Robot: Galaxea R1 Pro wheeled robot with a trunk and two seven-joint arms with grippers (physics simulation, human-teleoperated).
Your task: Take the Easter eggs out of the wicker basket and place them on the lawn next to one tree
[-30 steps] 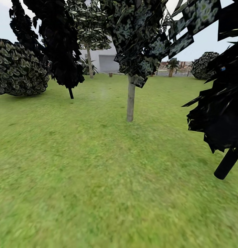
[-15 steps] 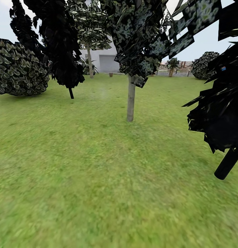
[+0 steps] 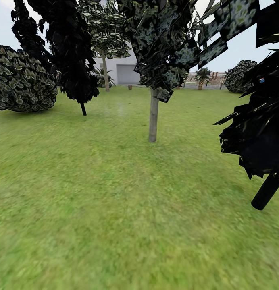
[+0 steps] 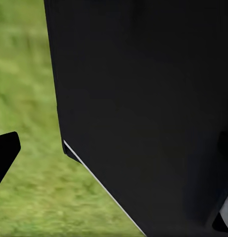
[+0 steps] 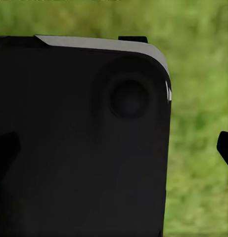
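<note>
The Easter eggs and the wicker basket are out of view. Green lawn [image 3: 115, 209] spreads ahead of me in the head view. A tree with a pale grey-beige trunk [image 3: 153, 117] stands in the middle distance under dark mottled leaves. In the left wrist view my left gripper [image 4: 114, 158] faces a black part of my own body over grass, with one black fingertip [image 4: 6, 153] at the frame's edge. My right gripper [image 5: 114, 150] looks the same, with a fingertip [image 5: 225, 148] at the opposite edge. Both sets of fingers stand wide apart and hold nothing.
A thin black-stemmed tree [image 3: 82, 108] stands back left beside a round bush [image 3: 22, 80]. Another black-leaved tree with a slanting stem [image 3: 265, 192] crowds the right. A white house [image 3: 123, 70] and a second bush [image 3: 240, 76] lie far off. Open grass lies between.
</note>
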